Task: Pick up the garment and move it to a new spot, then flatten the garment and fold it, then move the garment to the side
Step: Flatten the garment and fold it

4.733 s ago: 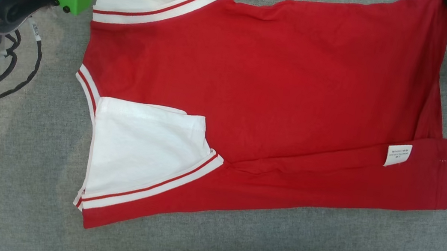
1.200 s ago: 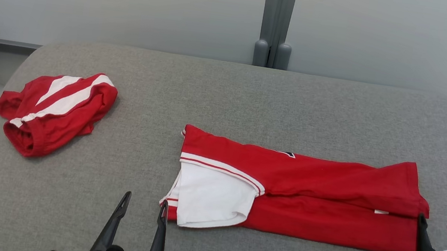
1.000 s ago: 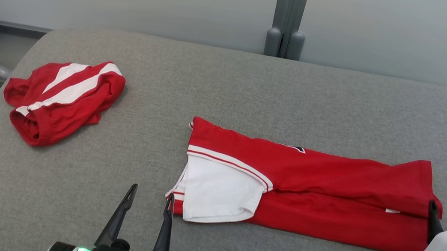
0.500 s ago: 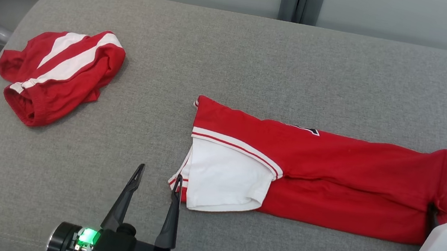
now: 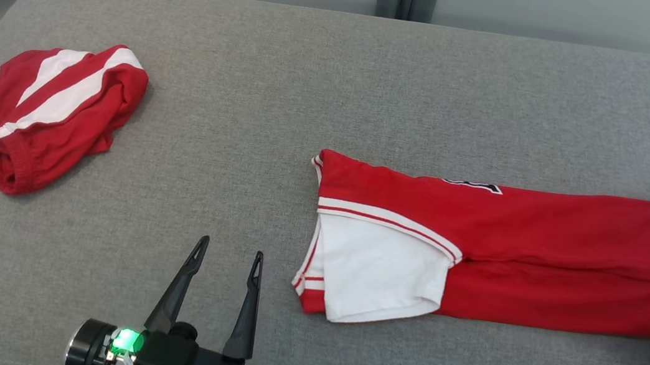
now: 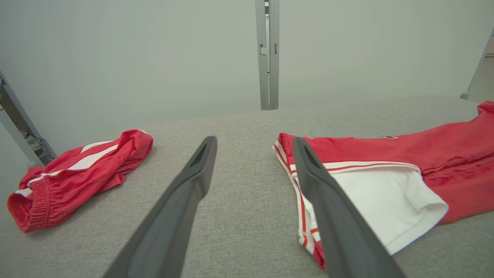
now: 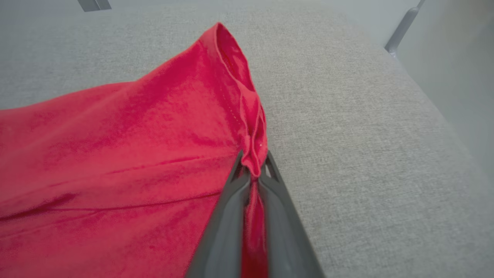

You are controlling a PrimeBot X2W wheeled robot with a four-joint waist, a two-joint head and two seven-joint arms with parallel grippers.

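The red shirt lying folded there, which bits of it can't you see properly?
- Black print on the shirt: head view, tucked behind the fold, only a sliver peeks out; unreadable.
- Shirt's right end: head view, cut off by the picture's edge.
- Striped left edge: left wrist view, partly behind a finger of the left gripper.
- Hem: right wrist view, its lower part squeezed out of sight inside the shut right gripper.

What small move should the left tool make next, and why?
Probably shift the left tool rightward onto the white sleeve end of the folded red shirt and close it. The right tool is shut on the hem end, while the left one stands open beside the shirt, not touching it.
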